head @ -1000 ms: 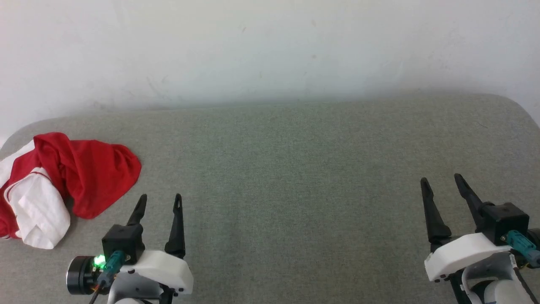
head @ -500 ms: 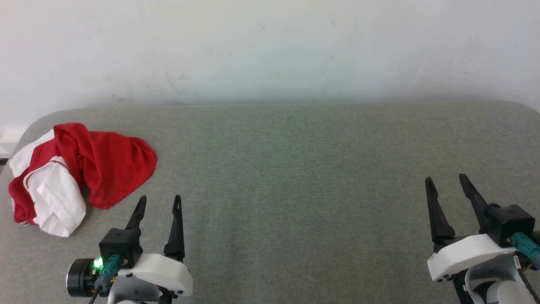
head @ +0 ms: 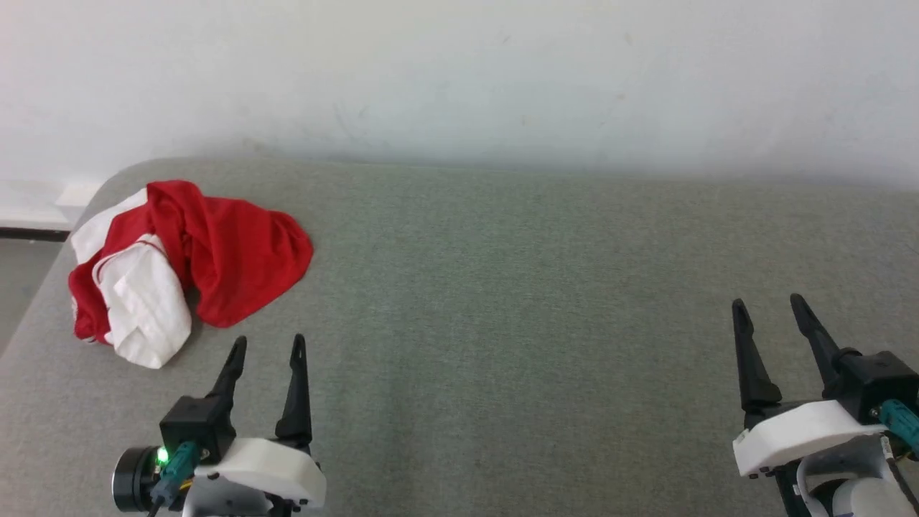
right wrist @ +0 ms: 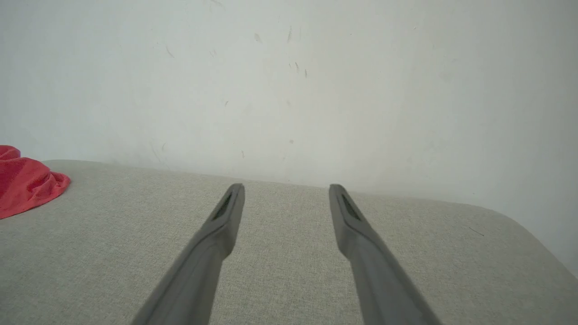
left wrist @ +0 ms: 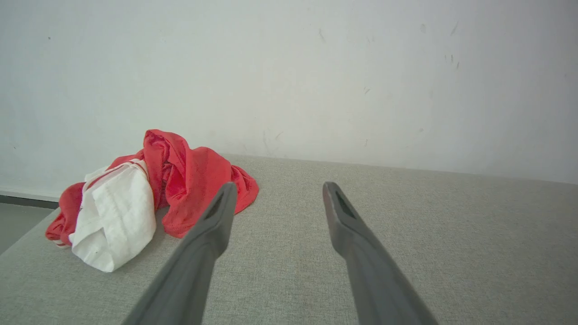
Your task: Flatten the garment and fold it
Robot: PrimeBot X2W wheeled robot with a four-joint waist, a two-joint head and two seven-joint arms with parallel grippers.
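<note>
garment (head: 188,267) bunched at far-left corner of grey surface (head: 502,323) (unflattened); left gripper (head: 266,345) near, right gripper (head: 770,309) well apart, both spread, empty.

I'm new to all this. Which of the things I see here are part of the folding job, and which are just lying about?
Part of the job: the garment, crumpled at the far left; the left gripper and the right gripper, both open and empty.
Just there: the grey padded surface under it; the white wall behind.
</note>
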